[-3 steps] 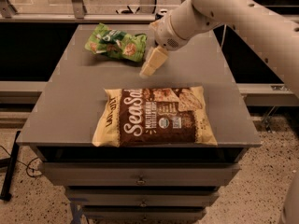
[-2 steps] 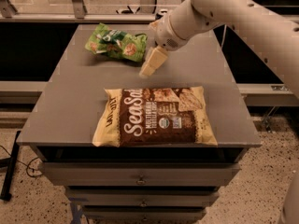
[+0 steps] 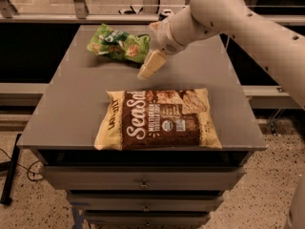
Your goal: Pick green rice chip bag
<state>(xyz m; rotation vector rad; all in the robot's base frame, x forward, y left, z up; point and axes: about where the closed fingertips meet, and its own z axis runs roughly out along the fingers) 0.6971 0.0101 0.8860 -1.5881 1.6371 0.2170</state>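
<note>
Evidently the work is at the approach-and-grasp step: the claw (image 3: pixel 150 65), at the end of the white arm (image 3: pixel 228 13) reaching in from the upper right, hangs low over the grey tabletop (image 3: pixel 71 109), just beside the right end of the green rice chip bag (image 3: pixel 119 43). The claw is wide open, and nothing shows it gripping the bag. The bag lies crumpled on the far left part of the tabletop, with its long side running left to right, and looks to rest on the surface rather than being lifted. In my judgement the pick is not yet made. The next move calls for closing on the bag's near-right end or its crinkled upper fold, firmly enough that the glossy film does not slide out, and then raising it straight up. The big brown-and-yellow chip bag (image 3: pixel 159 119) lies flat at the front edge, well apart from the green one, so it should not get in the way. "Sea Salt" stands across its brown panel in large white script, with smaller white lines and a little round seal beneath that I cannot read. Dark letters run up its yellow left end, too unclear to spell out. The green bag carries white lettering and pictures of round tan chips, but no word on it is legible. Closed drawers (image 3: pixel 143 180) sit below the tabletop.
</note>
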